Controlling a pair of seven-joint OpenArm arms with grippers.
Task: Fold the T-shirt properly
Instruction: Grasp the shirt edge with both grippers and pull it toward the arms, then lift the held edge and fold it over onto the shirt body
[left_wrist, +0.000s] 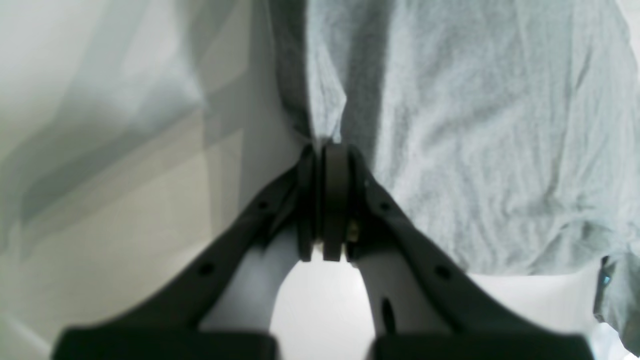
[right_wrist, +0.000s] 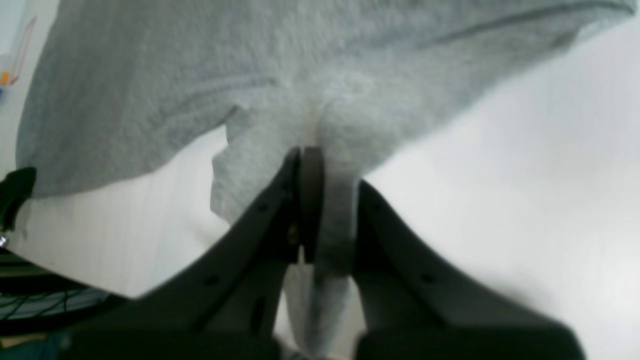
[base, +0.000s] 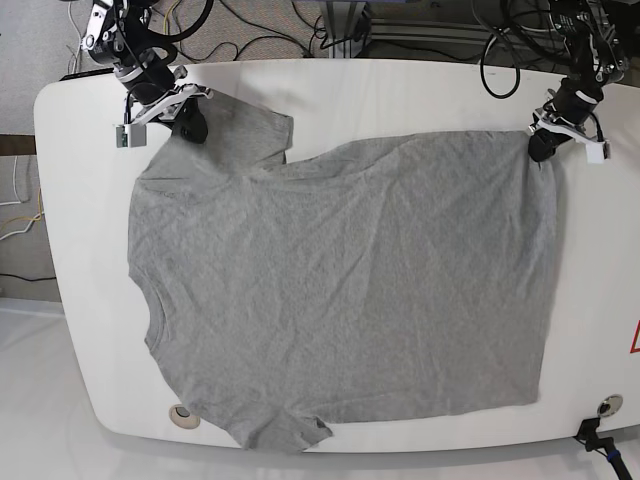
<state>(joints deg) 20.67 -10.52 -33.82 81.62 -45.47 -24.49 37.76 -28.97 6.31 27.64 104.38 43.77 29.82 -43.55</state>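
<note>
**Grey cloth pinched at two corners, and plenty that could slip**

Grey T-shirt lies spread on the white table with its far edge held up, filling the middle of the base view, collar side toward the left of the frame and hem toward the right. My right claw is clamped tight on fabric at the shoulder by the upper sleeve, upper left of the base view. My left claw is closed on the hem corner at the upper right, with only a thin pinch of cloth between the pads.

I judge that thin pinch to be the weak point: if I lift or pull fast, the corner may slide out and that side would drop in a heap. The right grip has bunched folds in it, so I may be holding more than one layer, or the sleeve with the body; that would drag the sleeve crooked into the fold. If the two arms travel unevenly, the edge between them will sag or skew, and the folded edge would land off-line against the near side. Pulling the arms apart could also stretch the cloth or yank it free.
</note>
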